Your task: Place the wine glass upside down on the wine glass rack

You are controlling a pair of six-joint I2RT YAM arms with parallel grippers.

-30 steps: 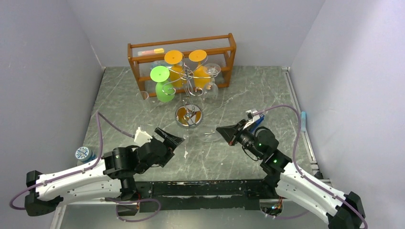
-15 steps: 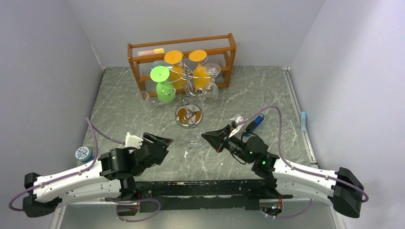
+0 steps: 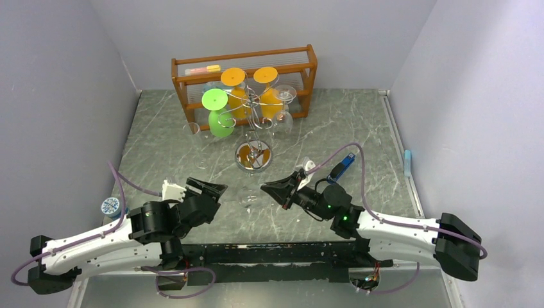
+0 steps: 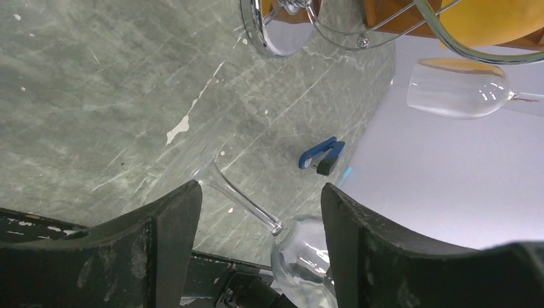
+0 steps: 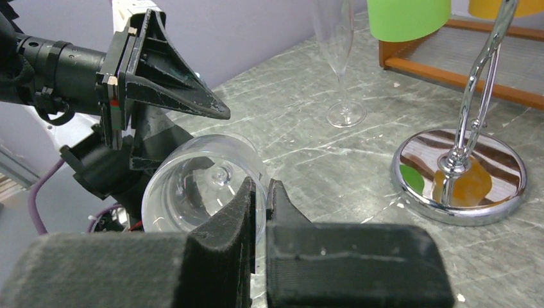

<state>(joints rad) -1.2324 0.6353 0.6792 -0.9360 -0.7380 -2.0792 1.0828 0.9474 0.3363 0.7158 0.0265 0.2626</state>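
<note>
the right gripper is pinched narrow on the rim of the clear wine glass, held on its side over the near middle of the table. the left gripper stands wide, fingers either side of the stem, not touching. the wine glass rack stands just farther back.

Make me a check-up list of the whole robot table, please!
Surface: green marbled table, white flecks.
Job's things: wine glass held sideways, not yet on the wine glass rack, which carries hanging glasses.
Clutter: wooden shelf behind; flute glass standing; blue-white disc at left edge.
Grippers: right gripper pinches the glass's rim; left gripper open astride its stem.
Cables: purple cables loop from both arms.
Surroundings: plain pale walls on three sides.
</note>
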